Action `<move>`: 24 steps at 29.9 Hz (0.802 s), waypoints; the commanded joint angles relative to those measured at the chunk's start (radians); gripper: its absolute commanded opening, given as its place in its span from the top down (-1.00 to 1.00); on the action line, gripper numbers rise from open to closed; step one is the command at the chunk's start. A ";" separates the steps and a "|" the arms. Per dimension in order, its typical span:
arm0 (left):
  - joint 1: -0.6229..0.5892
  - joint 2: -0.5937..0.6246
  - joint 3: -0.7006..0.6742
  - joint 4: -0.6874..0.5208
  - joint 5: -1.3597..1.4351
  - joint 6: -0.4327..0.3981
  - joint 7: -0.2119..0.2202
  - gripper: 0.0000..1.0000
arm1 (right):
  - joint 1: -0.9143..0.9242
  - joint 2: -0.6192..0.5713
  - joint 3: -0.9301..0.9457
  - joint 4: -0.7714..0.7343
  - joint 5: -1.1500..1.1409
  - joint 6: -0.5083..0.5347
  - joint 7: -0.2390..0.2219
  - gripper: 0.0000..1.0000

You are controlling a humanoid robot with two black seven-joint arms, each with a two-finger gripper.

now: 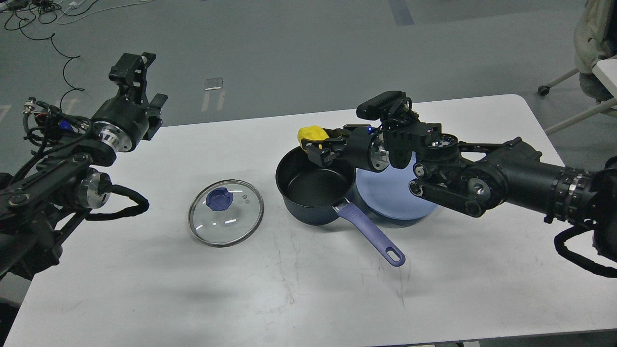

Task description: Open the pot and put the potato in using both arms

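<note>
A dark pot with a purple handle stands open in the middle of the white table. Its glass lid with a purple knob lies flat on the table to the pot's left. My right gripper is shut on the yellow potato and holds it above the pot's far rim. My left gripper is raised off the table's back left corner, far from the pot, and holds nothing; its fingers look spread.
A blue plate sits right of the pot, partly under my right arm. The pot's handle points to the front right. A chair base and a second table stand at the far right.
</note>
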 commanded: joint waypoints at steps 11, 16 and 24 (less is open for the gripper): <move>-0.002 -0.031 -0.014 0.000 -0.002 -0.002 0.002 -0.95 | 0.013 0.009 0.076 0.059 0.326 -0.005 -0.016 -1.00; -0.001 -0.065 -0.089 -0.008 -0.020 -0.025 0.012 -0.95 | 0.033 -0.077 0.279 0.110 0.608 0.012 -0.025 -1.00; 0.003 -0.215 -0.276 -0.008 -0.073 -0.041 0.017 -0.95 | -0.039 -0.218 0.603 0.110 1.116 0.187 -0.089 -1.00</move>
